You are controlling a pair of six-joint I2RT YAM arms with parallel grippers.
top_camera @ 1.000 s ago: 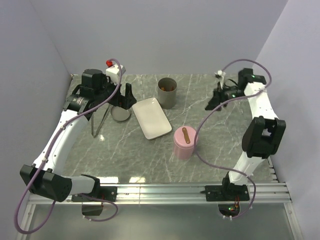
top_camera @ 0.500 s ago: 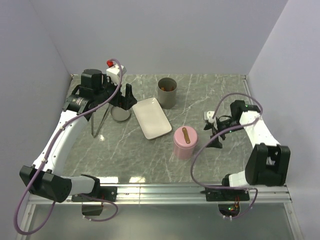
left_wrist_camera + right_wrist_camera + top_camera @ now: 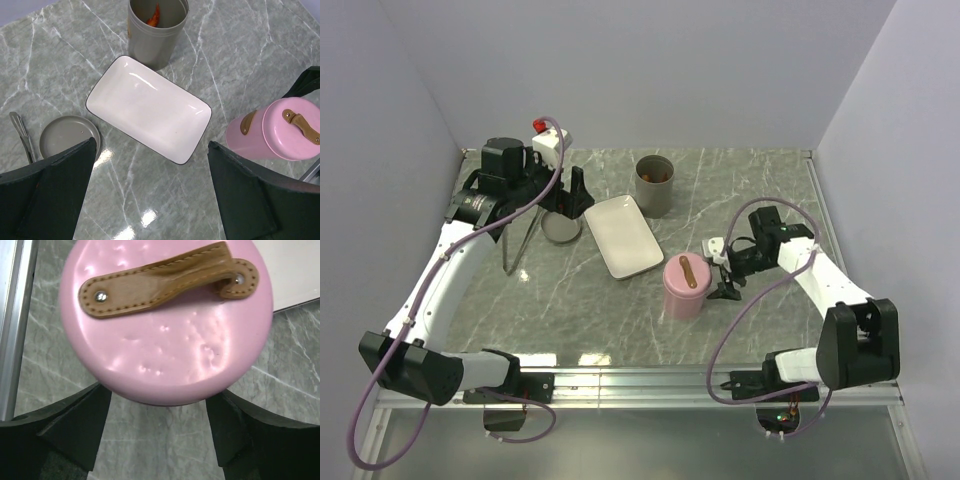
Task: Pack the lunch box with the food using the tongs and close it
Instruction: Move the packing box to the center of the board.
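Right jaws gape at glossy pink canister (image 3: 165, 350) — stitched brown strap (image 3: 160, 281).

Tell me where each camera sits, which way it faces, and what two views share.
Top external: above and behind, looking down on the table; left arm and right arm show.
Left wrist: looks down on the white tray; its own fingers frame the bottom corners.
Right wrist: close over the pink canister; own fingers below.
Shared: both wrist views show that pink canister.
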